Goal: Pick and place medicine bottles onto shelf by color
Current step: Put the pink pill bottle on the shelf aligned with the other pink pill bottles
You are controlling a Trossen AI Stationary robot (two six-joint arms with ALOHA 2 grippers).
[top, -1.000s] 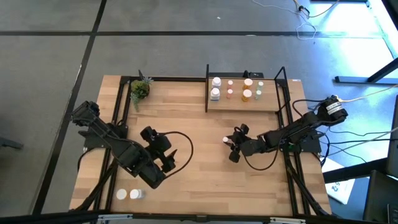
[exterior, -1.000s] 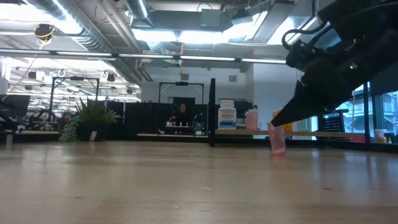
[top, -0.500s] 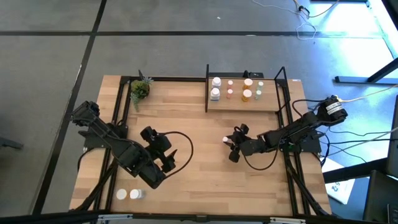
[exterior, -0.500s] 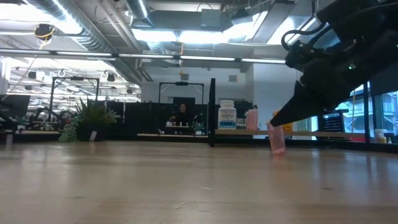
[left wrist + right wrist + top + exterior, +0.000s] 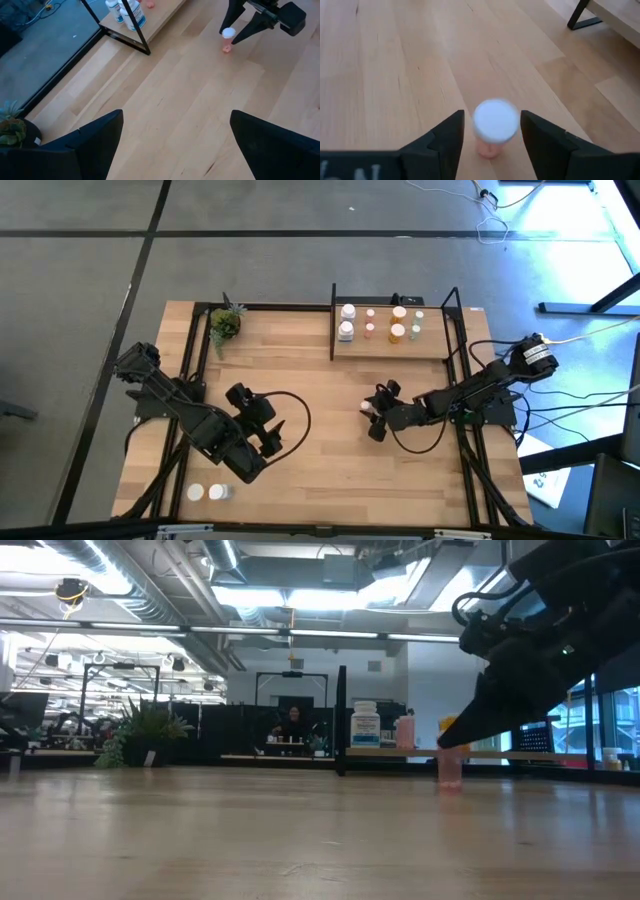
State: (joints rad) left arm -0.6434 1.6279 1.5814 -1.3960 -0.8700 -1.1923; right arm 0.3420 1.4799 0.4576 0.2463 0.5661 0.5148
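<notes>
High view: the right gripper point(image 5: 371, 414) straddles a pink bottle point(image 5: 367, 408) at mid-tabletop, near the shelf point(image 5: 430, 345); the left gripper point(image 5: 268, 435) waits wide open. Low view: the bottle now stands upright on the tabletop point(image 5: 300, 840), where a second ago it tilted in the grip. Left wrist view: same placement. Right wrist view: the jaws flank the white cap with a gap each side, wider than before. Re-centre squarely, close below the cap, then lift vertically.
</notes>
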